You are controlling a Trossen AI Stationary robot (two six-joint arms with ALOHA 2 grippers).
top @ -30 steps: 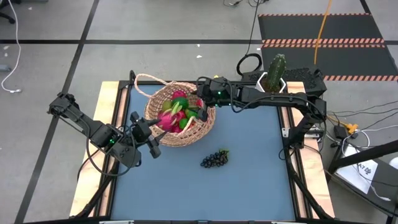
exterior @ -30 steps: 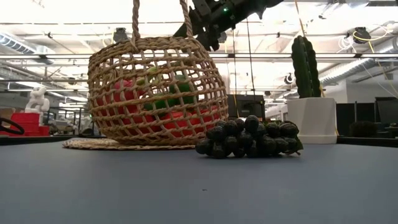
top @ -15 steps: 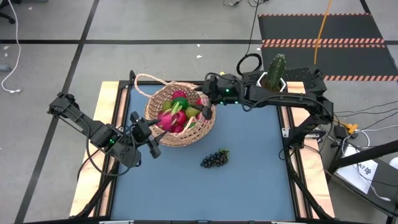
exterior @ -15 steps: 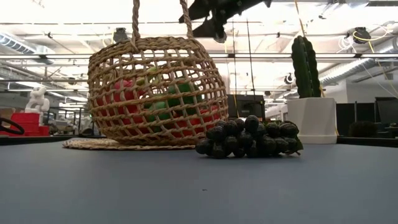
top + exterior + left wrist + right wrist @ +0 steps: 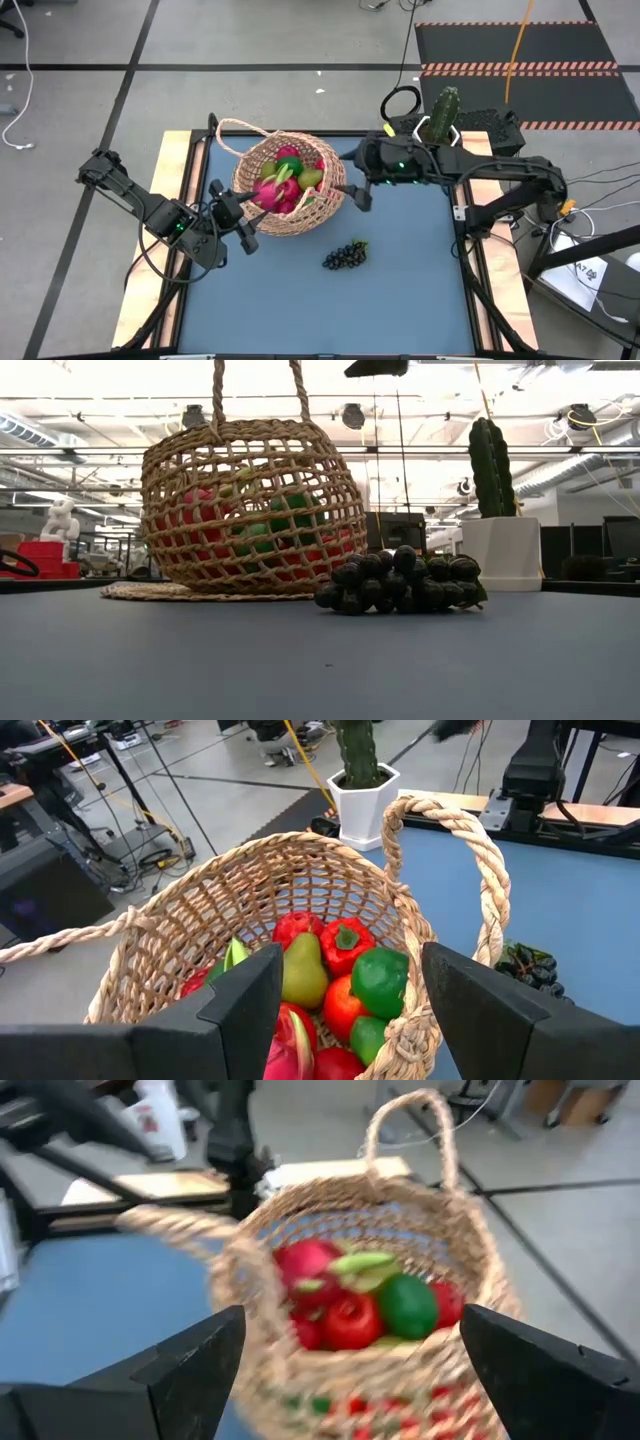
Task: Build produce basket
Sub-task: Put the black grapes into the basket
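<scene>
The tan woven basket [image 5: 300, 215] stands by its bottom on the blue table, its loop handle [image 5: 470, 850] up. Inside lies produce [image 5: 335, 970]: red fruits, a pink dragon fruit, green limes and a yellow-green pear. A dark grape bunch [image 5: 345, 256] lies on the table near and right of the basket. My left gripper [image 5: 236, 215] is above the basket's left rim, part open. My right gripper [image 5: 350, 195] hangs open above the table just right of the basket, nothing between its fingers. My left gripper has nothing between its fingers. It comes from the table's left, slanting slightly down. The basket stays on the table.
A white hexagonal pot with a green cactus [image 5: 440, 120] stands at the table's far right corner, behind my right arm. Bare blue table surface [image 5: 400, 290] lies near and right of the grapes.
My right gripper has drawn back from over the basket's right side, going toward the table's right edge and up, its fingers still wide apart. The basket and the grapes have not moved.
</scene>
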